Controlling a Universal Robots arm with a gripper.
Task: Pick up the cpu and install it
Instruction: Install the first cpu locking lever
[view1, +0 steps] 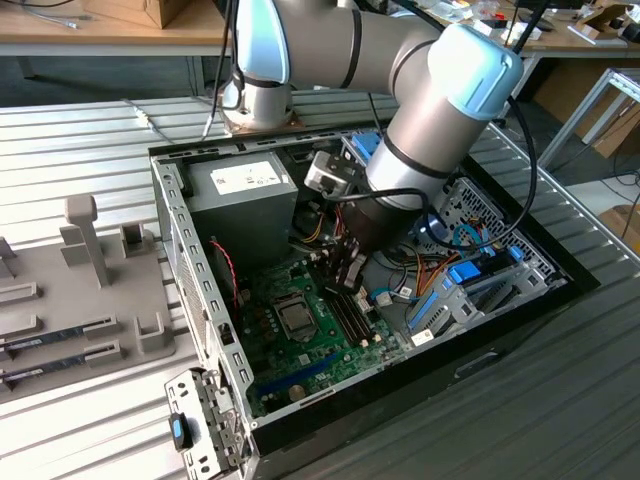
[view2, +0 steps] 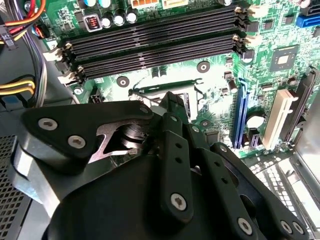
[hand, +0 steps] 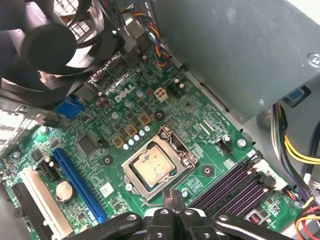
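The cpu (hand: 155, 168), a small square chip with a dull silvery top, lies flat in the metal-framed socket (hand: 131, 176) on the green motherboard (hand: 200, 117). In the exterior view the cpu (view1: 297, 318) shows as a dark square in the middle of the board. My gripper (hand: 173, 196) hangs just above the board beside the socket, over the memory slots, its black fingers (hand: 167, 200) shut together with nothing between them. In the exterior view the gripper (view1: 345, 272) is to the right of the socket. The second wrist view has the fingers (view2: 172, 107) covering most of the socket.
A grey power-supply box (view1: 245, 195) stands at the case's back. Black memory slots (view1: 350, 318) run beside the socket. A black fan (hand: 45, 45), blue drive brackets (view1: 470, 285) and loose cables (view1: 420, 265) crowd the case. A grey fixture (view1: 90, 290) with memory sticks (view1: 55, 335) lies outside.
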